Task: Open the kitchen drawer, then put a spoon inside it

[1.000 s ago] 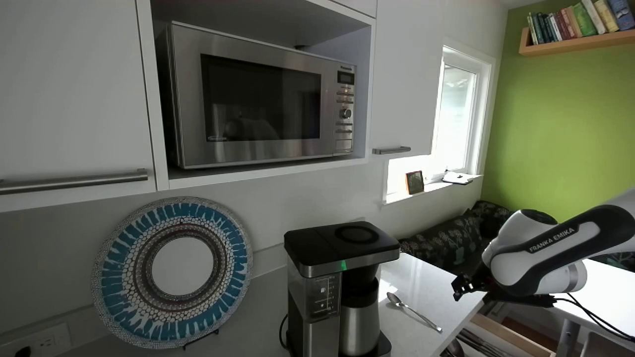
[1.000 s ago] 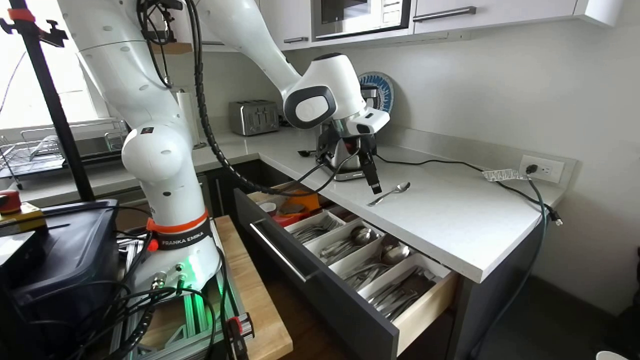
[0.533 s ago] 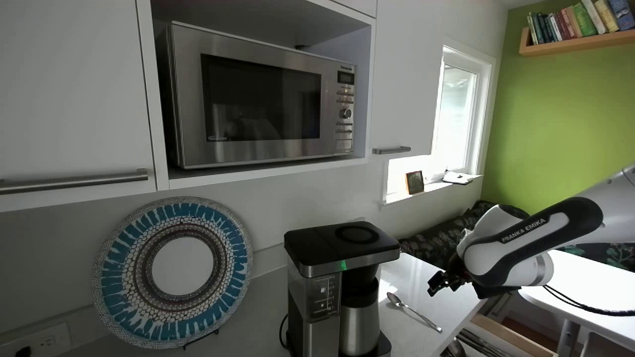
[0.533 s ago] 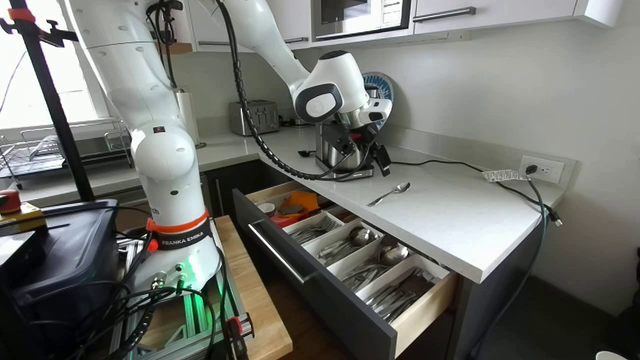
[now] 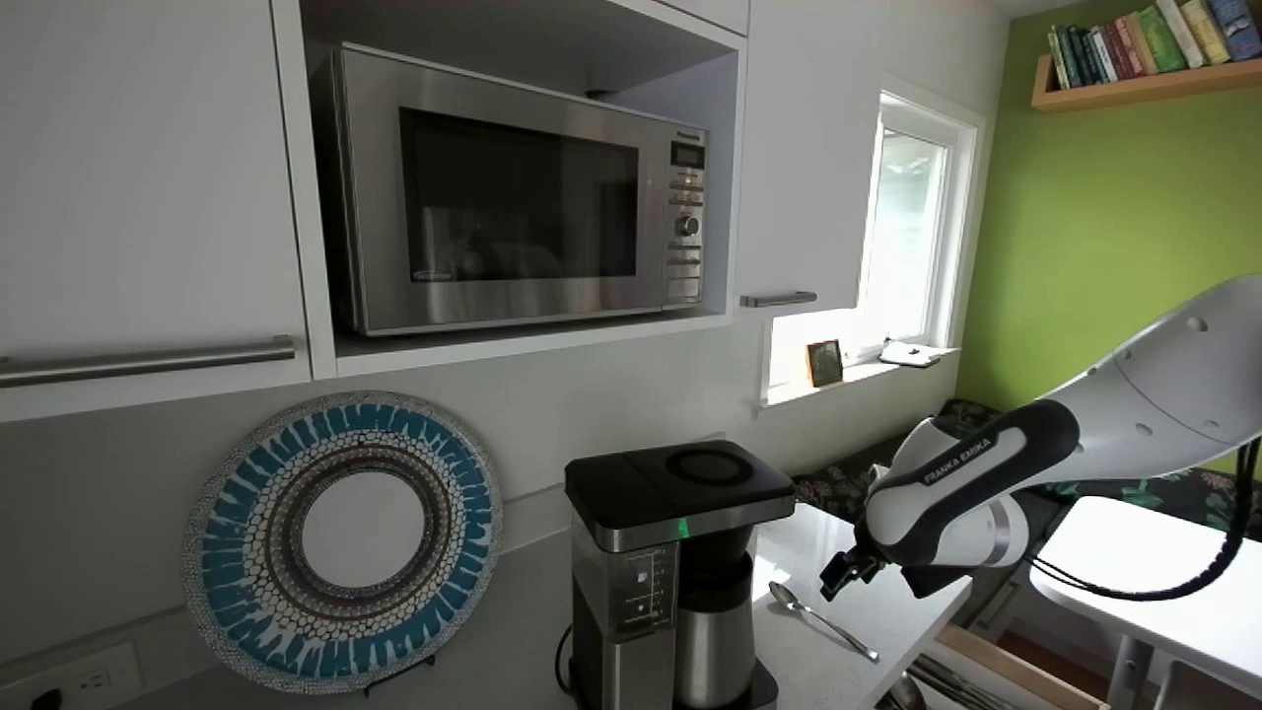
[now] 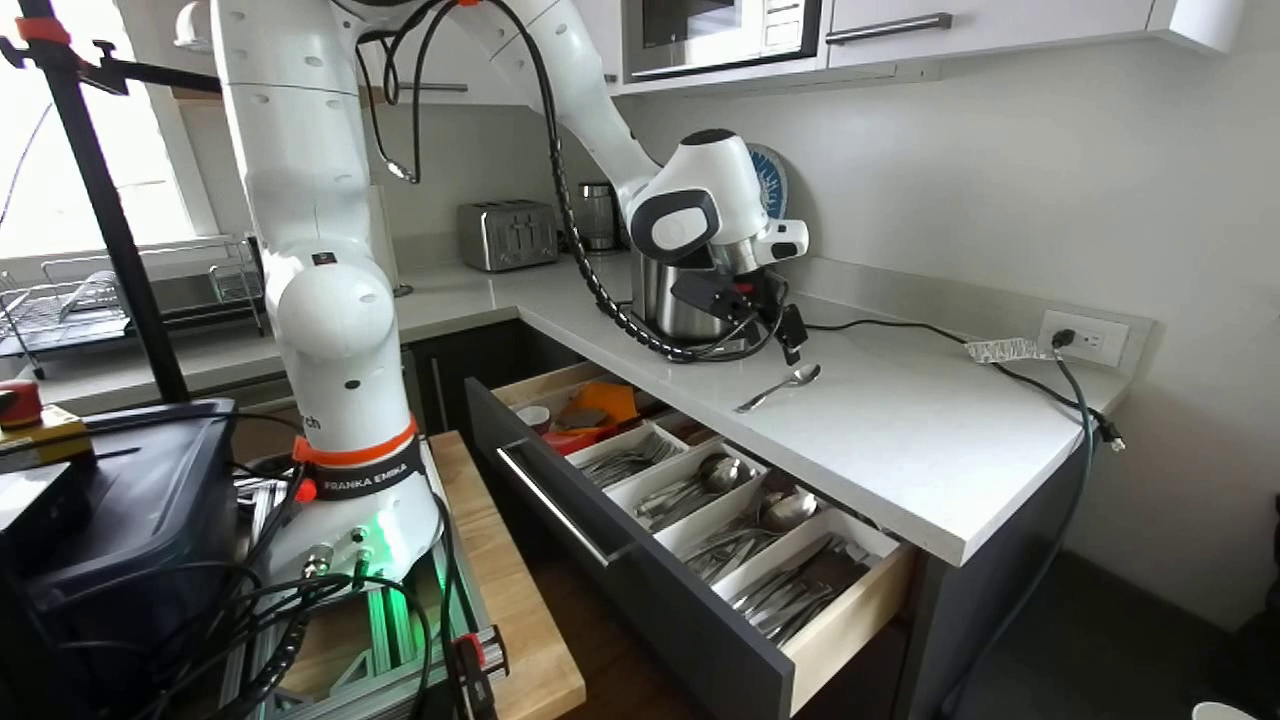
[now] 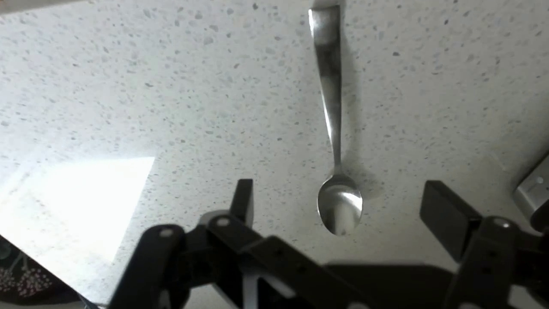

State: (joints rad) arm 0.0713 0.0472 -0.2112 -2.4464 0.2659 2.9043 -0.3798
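The kitchen drawer (image 6: 690, 615) stood pulled out, that step done, while the silver spoon (image 7: 333, 116) lay untouched on the white table (image 6: 900, 450) beneath an empty, wide-spread robot hand (image 7: 337, 197), so picking the spoon up and putting it inside seemingly remained.

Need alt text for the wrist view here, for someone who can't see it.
A silvery spoon lies on a speckled pale countertop, handle toward the top. The black pincer shows at the bottom, open, its fingers appearing on either side of the spoon's bowl, with gaps between. A bright patch of light falls at left.
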